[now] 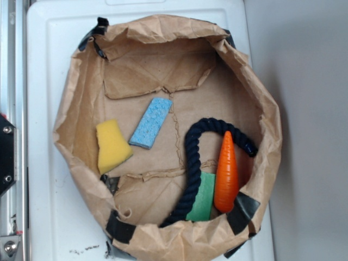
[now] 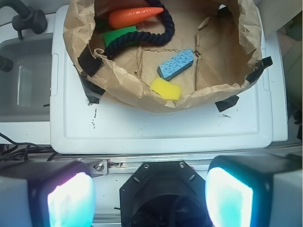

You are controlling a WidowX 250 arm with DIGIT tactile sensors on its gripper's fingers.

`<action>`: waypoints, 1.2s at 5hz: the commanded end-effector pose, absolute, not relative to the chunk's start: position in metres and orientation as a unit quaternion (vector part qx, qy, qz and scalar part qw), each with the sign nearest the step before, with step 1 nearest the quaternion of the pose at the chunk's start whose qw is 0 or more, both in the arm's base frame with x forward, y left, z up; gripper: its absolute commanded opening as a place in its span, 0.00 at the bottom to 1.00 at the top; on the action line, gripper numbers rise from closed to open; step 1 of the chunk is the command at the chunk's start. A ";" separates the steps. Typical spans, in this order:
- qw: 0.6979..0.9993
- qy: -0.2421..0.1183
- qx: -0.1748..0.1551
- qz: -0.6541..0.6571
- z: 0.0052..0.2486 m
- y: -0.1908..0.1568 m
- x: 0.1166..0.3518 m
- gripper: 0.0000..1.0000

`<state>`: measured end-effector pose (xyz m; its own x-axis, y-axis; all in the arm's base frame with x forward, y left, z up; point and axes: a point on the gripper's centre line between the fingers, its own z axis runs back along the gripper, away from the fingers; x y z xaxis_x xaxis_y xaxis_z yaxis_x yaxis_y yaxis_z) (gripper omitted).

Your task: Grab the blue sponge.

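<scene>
While my wrist camera is looking down past my own fingers, this is what I am seeing.

Gripper: my gripper (image 2: 147, 196) is hanging with its jaws standing wide apart, holding nothing; one glowing pad (image 2: 71, 201) is showing at the lower left of the wrist view and the other at the lower right, with the black mount between them.

Gripper's place: it is hovering outside the paper bag (image 1: 70, 109), off the bag's yellow-sponge side, well apart from everything inside; in the exterior view I am not seeing my fingers at all.

White lid: the bag is sitting on a white plastic lid (image 2: 165, 127), and a metal rail is running between that lid and me.

Paper bag: it is lying open with its crumpled brown walls rolled down into a rim and black tape patches showing along the rim.

Yellow sponge: the yellow sponge (image 1: 112, 145) is resting on the bag's floor against the wall nearest me.

Blue sponge: the blue sponge (image 1: 150, 123) is lying flat on the bag's floor near the middle, just beside the yellow sponge, close to it but not touching, with nothing on top of it.

Rope: a dark blue rope (image 1: 191, 168) is curving across the bag's floor on the far side of the blue sponge from me.

Carrot: an orange carrot (image 1: 226, 174) is lying beside the rope, near the bag's far wall.

Green block: a green block (image 1: 203, 198) is lying between rope and carrot, partly under both.
</scene>
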<state>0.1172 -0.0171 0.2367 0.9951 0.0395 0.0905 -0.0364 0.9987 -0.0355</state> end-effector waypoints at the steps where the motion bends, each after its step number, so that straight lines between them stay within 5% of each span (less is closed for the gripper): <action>1: 0.999 -0.046 -0.017 0.019 0.237 -0.017 0.117 1.00; 3: 0.996 -0.062 0.007 0.059 0.213 -0.034 0.189 1.00; 6: 0.982 -0.060 -0.004 0.181 0.175 -0.031 0.231 1.00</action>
